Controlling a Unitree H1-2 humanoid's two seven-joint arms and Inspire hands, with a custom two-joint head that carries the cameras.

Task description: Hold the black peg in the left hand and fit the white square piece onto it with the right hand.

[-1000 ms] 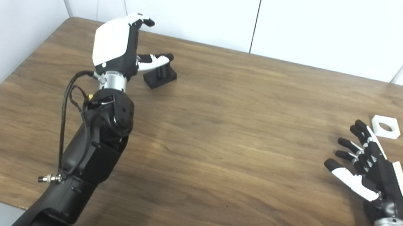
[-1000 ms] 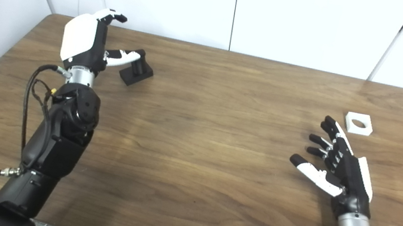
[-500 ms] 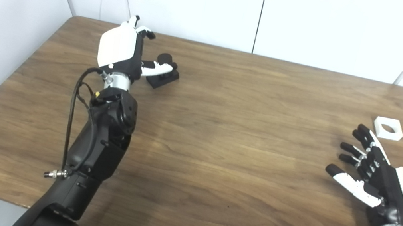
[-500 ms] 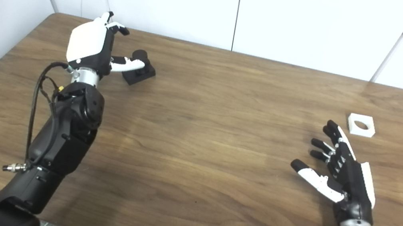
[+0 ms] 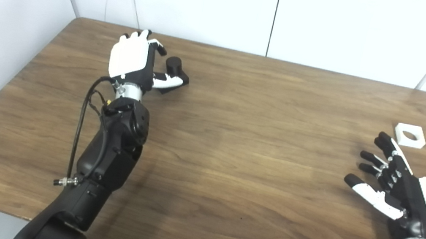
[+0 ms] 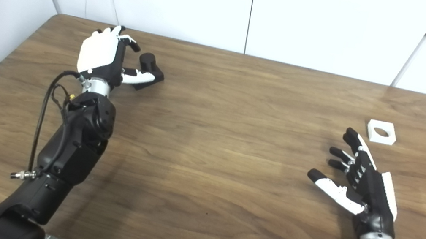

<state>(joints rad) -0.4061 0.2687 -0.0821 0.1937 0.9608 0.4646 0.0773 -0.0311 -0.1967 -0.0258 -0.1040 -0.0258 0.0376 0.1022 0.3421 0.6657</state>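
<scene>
Since a second ago, your left hand (image 5: pixel 133 60) is lowering toward the brown wooden table (image 5: pixel 234 148) and is turning its white back more toward the cameras. Meanwhile the black plastic peg on its square base (image 5: pixel 175 71), previously lying partly under the thumb, is now showing its round post pointing up above that thumb. You are holding the left hand open beside the peg, with the white thumb (image 5: pixel 167 82) lying across the front of the base. The fingers are not gripping it; the peg is apparently resting on the table.

Your right hand (image 6: pixel 361 181) is hovering palm-inward near the table's right edge, fingers spread apart and holding nothing, its pose almost unchanged. The white square piece with a round hole (image 6: pixel 381 131) is lying flat on the table just beyond the right fingertips (image 6: pixel 349 134), not touching them. Peg and square piece are sitting well apart, at opposite sides of the table.
</scene>
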